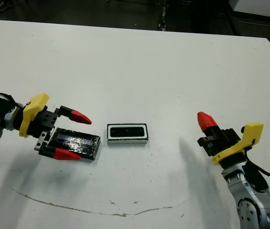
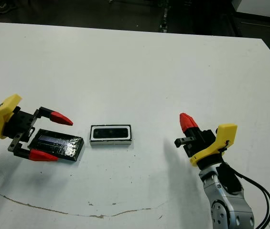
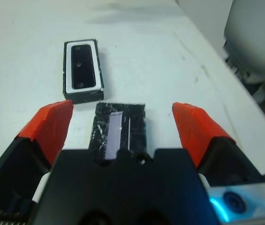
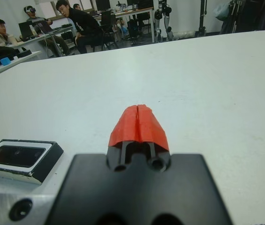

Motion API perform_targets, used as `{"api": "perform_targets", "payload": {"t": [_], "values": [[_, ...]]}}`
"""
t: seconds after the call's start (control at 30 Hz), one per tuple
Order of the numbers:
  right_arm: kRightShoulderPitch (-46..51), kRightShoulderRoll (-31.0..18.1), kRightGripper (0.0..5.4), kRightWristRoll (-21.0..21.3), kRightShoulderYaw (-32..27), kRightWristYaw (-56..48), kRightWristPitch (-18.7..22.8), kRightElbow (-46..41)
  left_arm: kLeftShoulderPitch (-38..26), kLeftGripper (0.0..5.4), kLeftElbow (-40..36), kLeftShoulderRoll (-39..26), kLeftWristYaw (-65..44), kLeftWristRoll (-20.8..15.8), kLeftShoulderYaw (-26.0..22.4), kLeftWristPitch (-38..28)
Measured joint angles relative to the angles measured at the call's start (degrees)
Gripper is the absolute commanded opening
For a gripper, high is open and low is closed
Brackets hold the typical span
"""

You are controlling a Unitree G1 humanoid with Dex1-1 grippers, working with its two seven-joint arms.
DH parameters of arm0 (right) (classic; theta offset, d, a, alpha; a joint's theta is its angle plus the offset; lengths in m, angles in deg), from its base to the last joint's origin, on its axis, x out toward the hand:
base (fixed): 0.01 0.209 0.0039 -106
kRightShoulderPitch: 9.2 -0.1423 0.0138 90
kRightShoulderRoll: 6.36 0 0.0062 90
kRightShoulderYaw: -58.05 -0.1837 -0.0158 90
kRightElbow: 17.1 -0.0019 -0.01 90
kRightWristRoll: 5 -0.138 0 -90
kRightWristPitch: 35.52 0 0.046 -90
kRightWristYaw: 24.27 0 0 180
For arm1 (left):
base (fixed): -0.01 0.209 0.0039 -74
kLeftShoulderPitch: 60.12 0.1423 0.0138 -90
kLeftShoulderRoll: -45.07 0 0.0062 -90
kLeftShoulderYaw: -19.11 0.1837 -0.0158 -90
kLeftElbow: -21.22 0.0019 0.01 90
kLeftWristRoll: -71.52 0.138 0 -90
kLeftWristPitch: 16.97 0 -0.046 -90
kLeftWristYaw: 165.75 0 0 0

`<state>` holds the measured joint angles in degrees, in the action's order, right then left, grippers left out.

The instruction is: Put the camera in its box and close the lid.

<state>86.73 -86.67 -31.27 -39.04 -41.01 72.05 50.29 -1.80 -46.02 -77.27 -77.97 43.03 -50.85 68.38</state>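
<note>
Lid [image 1: 74, 143] was straddled by wide-spread L gripper [image 1: 73, 135]; camera [image 1: 127, 131] lay in box [image 1: 127, 140] nearby; R gripper [image 4: 138, 124] was pinched, empty.

I see the camera [image 1: 127, 131], a small black oblong, lying flat inside the box [image 1: 128, 140], a shallow white-walled tray near the table's middle. The lid [image 1: 75, 143], a glossy speckled black slab with a pale stripe, lies flat just beside the box's left end
</note>
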Motion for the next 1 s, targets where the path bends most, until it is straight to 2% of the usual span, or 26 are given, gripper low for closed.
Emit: {"api": "perform_targets", "payload": {"t": [0.4,0.67,1.0], "values": [[0.05,-0.29,0.02,-0.22,0.05,-0.27,0.00,0.08,-2.26,5.40,1.06,-0.01,0.00,4.31,1.36,0.89],[0.13,-0.37,0.02,-0.20,0.24,-0.51,-0.01,0.53,-4.78,5.40,4.49,-0.03,-0.01,4.22,5.04,3.89],[0.12,-0.80,0.02,-0.23,0.19,-0.52,0.00,0.57,-5.27,5.40,7.50,-0.01,-0.01,3.81,5.75,4.48]]}}
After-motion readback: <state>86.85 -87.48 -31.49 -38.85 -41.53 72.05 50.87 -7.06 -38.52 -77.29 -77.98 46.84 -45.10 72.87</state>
